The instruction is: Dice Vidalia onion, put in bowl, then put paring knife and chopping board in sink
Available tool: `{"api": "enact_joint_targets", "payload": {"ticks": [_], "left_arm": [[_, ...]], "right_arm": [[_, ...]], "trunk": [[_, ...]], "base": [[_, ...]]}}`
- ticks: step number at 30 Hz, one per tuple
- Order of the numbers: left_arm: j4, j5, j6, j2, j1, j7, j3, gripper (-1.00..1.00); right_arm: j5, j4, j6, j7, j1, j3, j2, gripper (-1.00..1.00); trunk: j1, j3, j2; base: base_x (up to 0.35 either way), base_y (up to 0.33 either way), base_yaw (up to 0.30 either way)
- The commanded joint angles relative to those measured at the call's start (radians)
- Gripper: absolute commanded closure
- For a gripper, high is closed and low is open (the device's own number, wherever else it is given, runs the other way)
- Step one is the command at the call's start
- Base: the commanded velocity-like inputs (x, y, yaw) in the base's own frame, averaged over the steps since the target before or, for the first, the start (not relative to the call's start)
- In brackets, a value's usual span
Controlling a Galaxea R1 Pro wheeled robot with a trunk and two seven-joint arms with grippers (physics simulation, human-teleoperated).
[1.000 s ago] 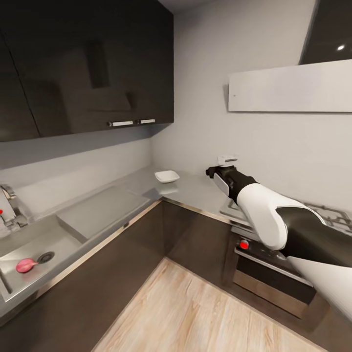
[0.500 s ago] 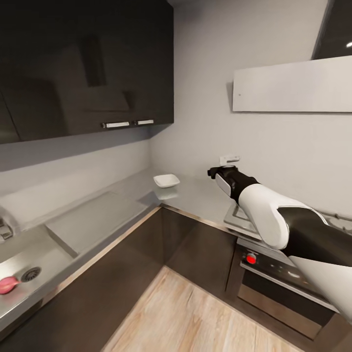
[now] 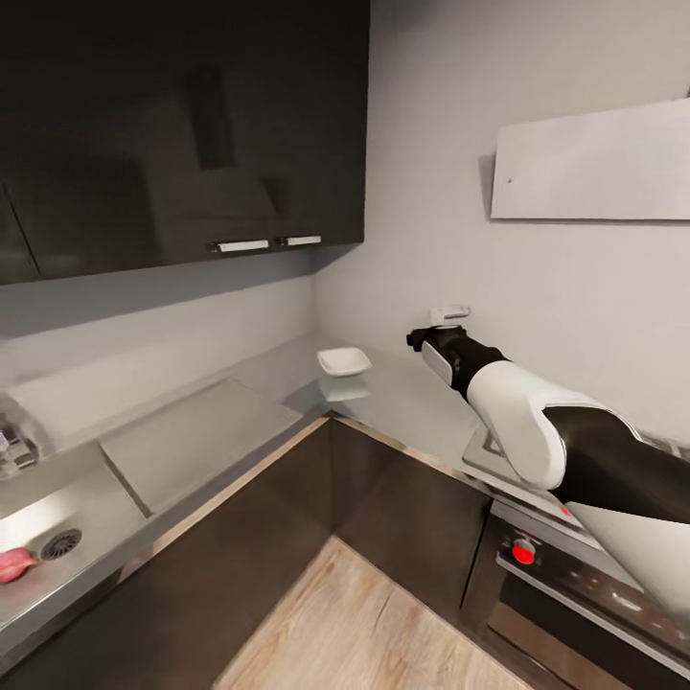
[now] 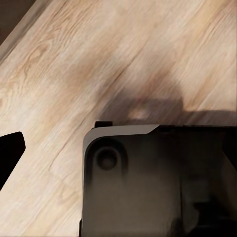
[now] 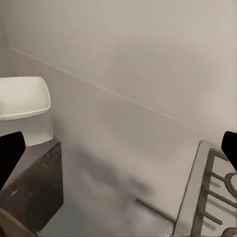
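The Vidalia onion is seen at about 8 o'clock in the head view, lying in the sink just beside the round dark drain. The bowl is set on the table near the inner corner, at the picture's middle, well apart from the sink. The right arm is held out over the table toward the wall, with the right hand at about 2 o'clock. In the right wrist view the two dark fingertips are spread wide and nothing is held between them; the bowl and part of a stove grate are shown beyond them. In the left wrist view one dark fingertip is seen over the wooden floor, and whether the left hand is wide or narrow cannot be told. A red knob is visible on the oven front at 4 o'clock.
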Motion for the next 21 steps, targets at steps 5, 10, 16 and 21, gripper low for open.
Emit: {"api": "enact_joint_targets", "payload": {"ticks": [5, 10, 16, 21], "left_arm": [[0.000, 0.001, -0.005, 0.000, -0.001, -0.002, -0.001, -1.00], [0.001, 0.000, -0.007, 0.001, -0.001, -0.003, -0.001, -1.00], [0.002, 0.000, -0.007, 0.001, -0.001, -0.003, -0.001, -1.00], [0.002, 0.000, -0.007, 0.001, -0.001, -0.003, -0.001, -1.00]], "right_arm": [[0.010, -0.001, 0.007, -0.001, 0.013, -0.006, -0.001, -1.00], [0.012, -0.002, 0.007, 0.001, 0.021, -0.007, -0.004, -1.00], [0.012, -0.002, 0.006, 0.002, 0.034, -0.007, -0.005, -1.00], [0.011, -0.002, 0.006, 0.002, 0.035, -0.006, -0.003, -1.00]], "trunk": [[0.001, -0.002, -0.002], [0.001, -0.002, -0.002], [0.001, -0.002, -0.002], [0.001, -0.002, -0.002]], "base": [[0.214, -0.172, 0.050], [0.073, -0.066, 0.004], [0.006, -0.006, 0.000], [0.001, 0.000, 0.000]]}}
